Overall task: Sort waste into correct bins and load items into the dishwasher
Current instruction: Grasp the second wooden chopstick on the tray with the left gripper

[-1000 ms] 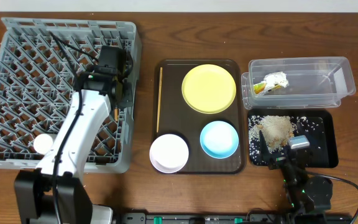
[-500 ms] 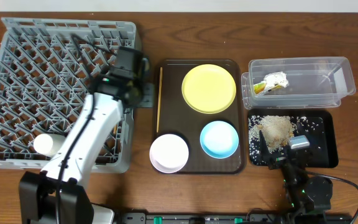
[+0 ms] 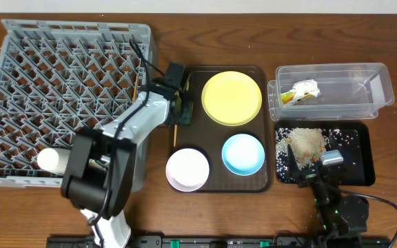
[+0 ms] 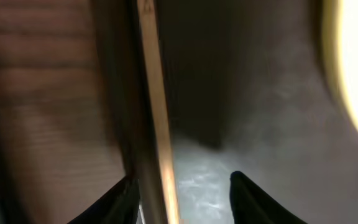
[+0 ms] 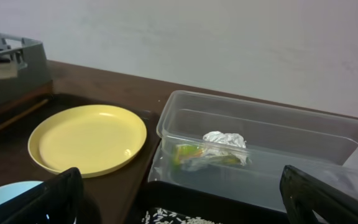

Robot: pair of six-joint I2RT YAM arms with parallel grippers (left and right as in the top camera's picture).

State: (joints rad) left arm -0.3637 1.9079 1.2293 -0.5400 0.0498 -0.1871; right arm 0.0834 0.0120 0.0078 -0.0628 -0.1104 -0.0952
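Fingers [image 4: 250, 196] of the left gripper [image 4: 184, 186] stand apart, straddling a wooden chopstick [image 4: 157, 112] without pinching it (it runs nearer one finger than the other). That chopstick lies along the left edge of the brown tray [image 3: 212, 131], which also carries the yellow plate [image 3: 231, 98], white bowl [image 3: 187, 169] and blue bowl [image 3: 243, 153]. The right gripper [image 5: 185, 196] hangs spread wide, holding nothing, over the black tray [image 3: 360, 155] of rice [image 3: 307, 142]. A wrapper [image 3: 300, 91] lies in the clear tub [image 3: 350, 93], and a white cup [image 3: 49, 160] in the rack [image 3: 47, 69].

White left arm [image 3: 126, 127] with black joints, cable and fingers [image 4: 253, 200]
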